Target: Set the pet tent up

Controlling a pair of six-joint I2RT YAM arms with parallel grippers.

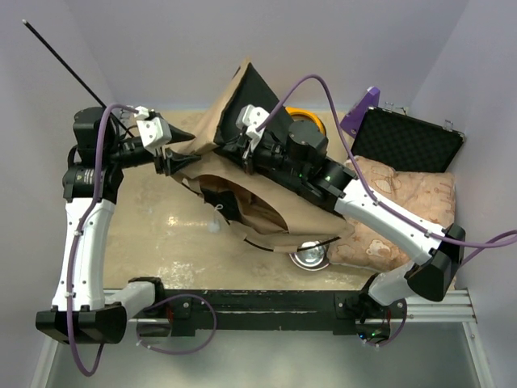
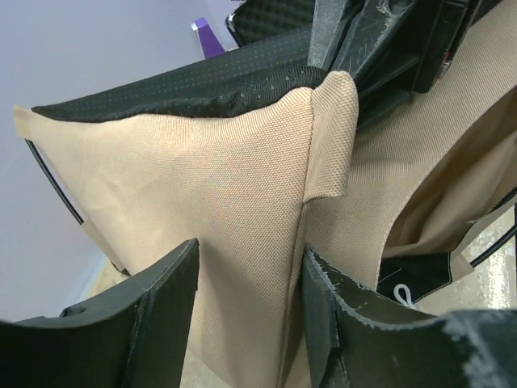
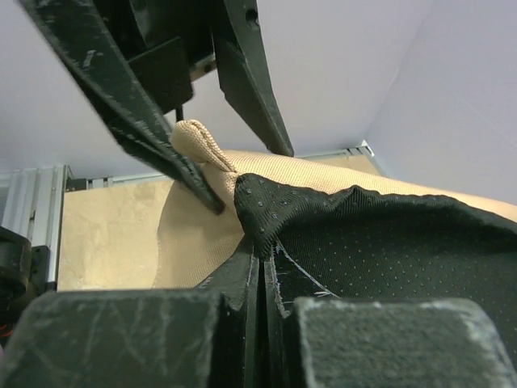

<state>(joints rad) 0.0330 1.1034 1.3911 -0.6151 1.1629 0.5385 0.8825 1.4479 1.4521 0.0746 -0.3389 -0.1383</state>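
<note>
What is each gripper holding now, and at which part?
The right gripper pinches the pet tent at the edge of its black lining. The left gripper straddles a tan corner fold, jaws open, holding nothing.

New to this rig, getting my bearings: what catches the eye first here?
A tan pet tent sprawls at centre, its black-lined edge pinched in the shut right gripper. The left gripper stands open astride a tan fold, and a thin black pole slants toward the rear-left corner.

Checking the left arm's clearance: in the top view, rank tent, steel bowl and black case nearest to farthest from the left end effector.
1. Tent, right at the left end effector.
2. Steel bowl, front centre.
3. Black case, far right.
</note>
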